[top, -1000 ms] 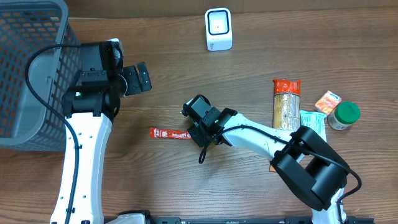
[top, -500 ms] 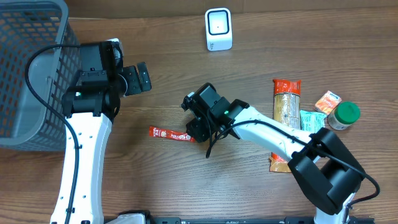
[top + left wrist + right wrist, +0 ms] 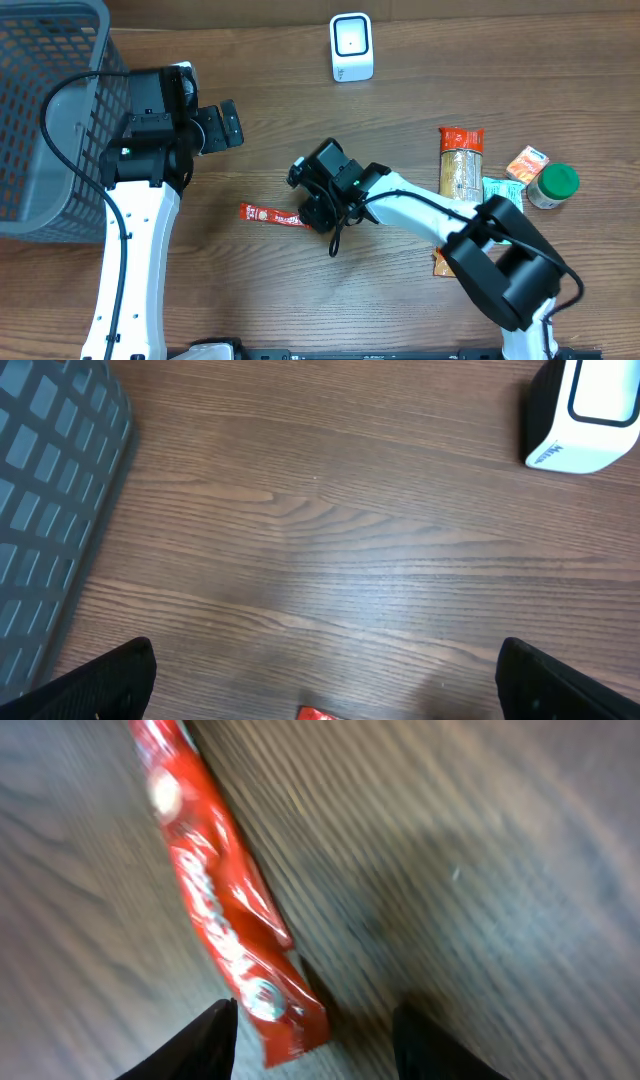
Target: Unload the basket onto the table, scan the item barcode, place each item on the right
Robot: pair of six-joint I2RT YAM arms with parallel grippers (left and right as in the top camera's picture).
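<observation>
Right pincer (image 3: 312, 1015) low over the wood surface (image 3: 400, 120), fingers apart, one end of the red sachet (image 3: 272, 214) lying flat on the wood between them, not clamped. Left pincer (image 3: 218, 128) farther back, beside the grey basket (image 3: 40, 120), spread wide with only bare wood beneath. White scanner (image 3: 351, 47) stands at the far edge, well apart from the sachet.
</observation>
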